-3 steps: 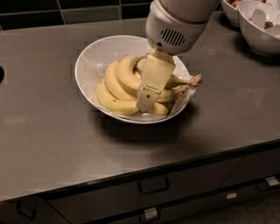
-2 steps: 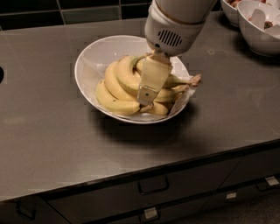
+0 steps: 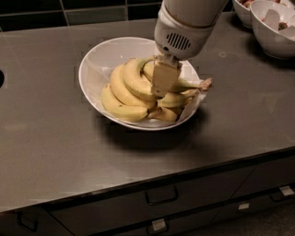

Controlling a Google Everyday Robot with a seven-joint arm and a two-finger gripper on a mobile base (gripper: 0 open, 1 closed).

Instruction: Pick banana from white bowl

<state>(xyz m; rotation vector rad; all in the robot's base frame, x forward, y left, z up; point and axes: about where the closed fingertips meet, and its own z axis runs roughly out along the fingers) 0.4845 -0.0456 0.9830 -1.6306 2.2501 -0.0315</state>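
Observation:
The white bowl (image 3: 94, 57) sits on the dark grey counter, wide and shallow. It holds a bunch of ripe yellow bananas. The top banana (image 3: 132, 79) curves strongly, with a greenish end near the gripper. The bunch's brown stem (image 3: 204, 84) juts over the bowl's right rim. My gripper (image 3: 165, 79) hangs from the white wrist housing (image 3: 182, 27) and reaches down into the bowl. It rests against the top of the bunch, right of the top banana. Its lower tip is hidden among the bananas.
Two smaller, deeper white bowls (image 3: 275, 27) with food stand at the back right corner. A dark tiled wall (image 3: 69, 11) runs behind the counter. The counter's front edge (image 3: 152, 179) has drawers with handles (image 3: 161, 196) below. A dark opening (image 3: 1, 78) shows at the left edge.
The gripper reaches deeper into the bowl than a second ago, having sunk slightly. The bowl and bananas stay where they were.

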